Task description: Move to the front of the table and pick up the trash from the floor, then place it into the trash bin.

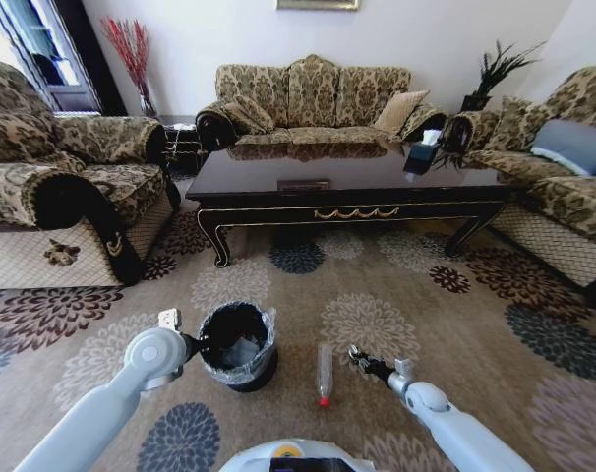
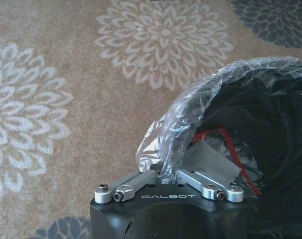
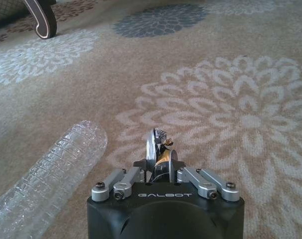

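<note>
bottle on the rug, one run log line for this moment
bottle: lying on rug, red cap toward robot | right claw: shut, beside bottle, apart | left claw: shut on trash bin liner rim

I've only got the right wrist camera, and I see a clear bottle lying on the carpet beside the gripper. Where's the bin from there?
Observer: The trash bin stands on the carpet to the left of the bottle, over by the left arm.
Operator: Which way does the bottle's cap point?
Observer: Its red cap points back toward the robot, and the right gripper sits just to the right of the bottle.
Operator: And what's the left arm doing?
Observer: The left gripper is at the bin's rim, against the plastic liner.
</note>
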### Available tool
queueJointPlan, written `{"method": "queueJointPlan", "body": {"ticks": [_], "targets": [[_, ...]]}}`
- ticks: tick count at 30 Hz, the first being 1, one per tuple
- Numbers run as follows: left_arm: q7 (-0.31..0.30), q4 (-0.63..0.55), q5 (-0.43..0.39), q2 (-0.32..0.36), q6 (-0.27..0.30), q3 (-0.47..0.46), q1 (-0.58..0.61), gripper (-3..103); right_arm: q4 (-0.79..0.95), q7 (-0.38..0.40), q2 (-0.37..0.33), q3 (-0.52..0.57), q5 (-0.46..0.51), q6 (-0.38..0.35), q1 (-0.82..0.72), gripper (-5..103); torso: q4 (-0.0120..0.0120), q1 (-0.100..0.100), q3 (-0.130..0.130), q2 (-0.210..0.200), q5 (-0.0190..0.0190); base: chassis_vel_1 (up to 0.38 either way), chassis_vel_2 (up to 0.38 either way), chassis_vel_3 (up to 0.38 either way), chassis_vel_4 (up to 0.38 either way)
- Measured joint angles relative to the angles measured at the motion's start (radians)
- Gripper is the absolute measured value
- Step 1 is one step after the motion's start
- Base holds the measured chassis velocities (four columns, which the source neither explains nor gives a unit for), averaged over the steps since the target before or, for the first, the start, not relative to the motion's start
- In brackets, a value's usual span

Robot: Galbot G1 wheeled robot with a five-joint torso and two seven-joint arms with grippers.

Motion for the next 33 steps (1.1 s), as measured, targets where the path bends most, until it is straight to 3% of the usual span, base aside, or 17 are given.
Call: {"method": "queueJointPlan", "body": {"ticks": [10, 20, 28, 31, 33], "targets": [[-0.001, -0.003, 0.02, -0.03, 0.0, 0.037, 0.002, 0, 0.17, 0.001, -0.071, 0.066, 0.025, 0.019, -0.078, 23, 0.0001, 0.0, 0.0, 0.0, 0.0001, 0.0, 0.0, 0.0, 0.0], [-0.005, -0.011, 0.044, -0.078, 0.0, 0.079, -0.002, 0, 0.498, -0.025, -0.23, 0.196, -0.034, 0.085, -0.233, 23, 0.0002, 0.0, 0.0, 0.0, -0.0001, 0.0, 0.0, 0.0, 0.0], [-0.009, -0.035, 0.059, -0.114, 0.001, 0.097, 0.011, 0, 0.781, -0.051, -0.304, 0.26, -0.19, 0.142, -0.309, 23, 0.0001, 0.0, 0.0, 0.0, 0.0, 0.0, 0.0, 0.0, 0.0], [-0.02, -0.048, 0.078, -0.141, 0.001, 0.127, 0.012, 0, 0.984, -0.055, -0.34, 0.247, -0.235, 0.13, -0.318, 23, 0.0, 0.0, 0.0, 0.0, -0.0002, 0.0, 0.0, 0.0, 0.0], [-0.029, -0.054, 0.082, -0.154, 0.001, 0.135, 0.007, 0, 1.008, -0.059, -0.355, 0.236, -0.251, 0.132, -0.305, 23, 0.0001, 0.0, 0.0, 0.0, -0.0001, 0.0, 0.0, 0.0, 0.0]]}}
